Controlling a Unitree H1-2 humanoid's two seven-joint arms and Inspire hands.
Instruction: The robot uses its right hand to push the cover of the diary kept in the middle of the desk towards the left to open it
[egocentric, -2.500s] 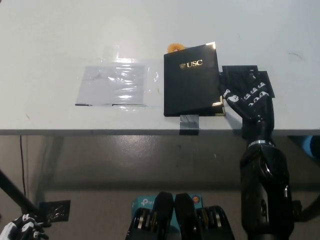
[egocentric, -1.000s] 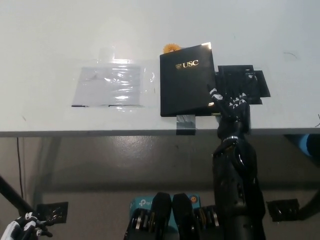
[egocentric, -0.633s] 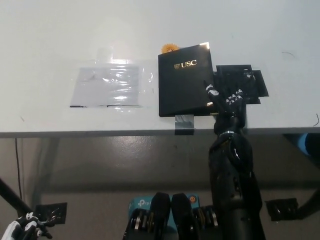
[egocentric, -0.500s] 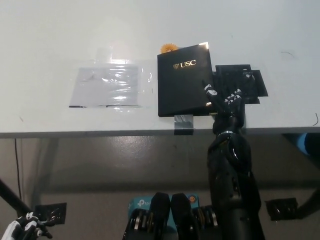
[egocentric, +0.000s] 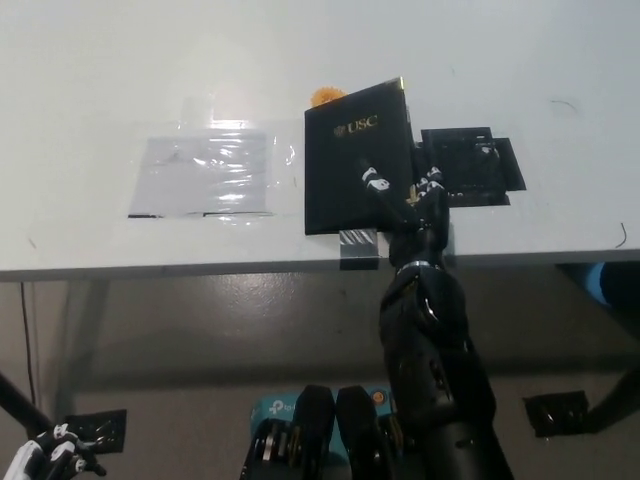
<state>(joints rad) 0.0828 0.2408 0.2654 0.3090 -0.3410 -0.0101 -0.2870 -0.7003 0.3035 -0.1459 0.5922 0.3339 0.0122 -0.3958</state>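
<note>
A black diary (egocentric: 352, 150) with gold "USC" lettering lies near the middle of the white desk (egocentric: 120, 70), its cover tilted up along the right edge. My black right hand (egocentric: 408, 200) is over the diary's lower right part, fingers spread, one fingertip (egocentric: 372, 180) resting on the cover. The hand holds nothing. My white left hand (egocentric: 45, 458) hangs low at the picture's bottom left, below the desk.
A clear plastic sheet (egocentric: 205, 172) is taped to the desk left of the diary. A black square marker (egocentric: 470, 165) lies right of it, a small orange object (egocentric: 323, 97) behind it, a strip of grey tape (egocentric: 358, 245) at the desk's front edge.
My right hand has moved left from beside the diary onto its cover, and the cover's right edge has lifted. The whole picture has shifted a little.
</note>
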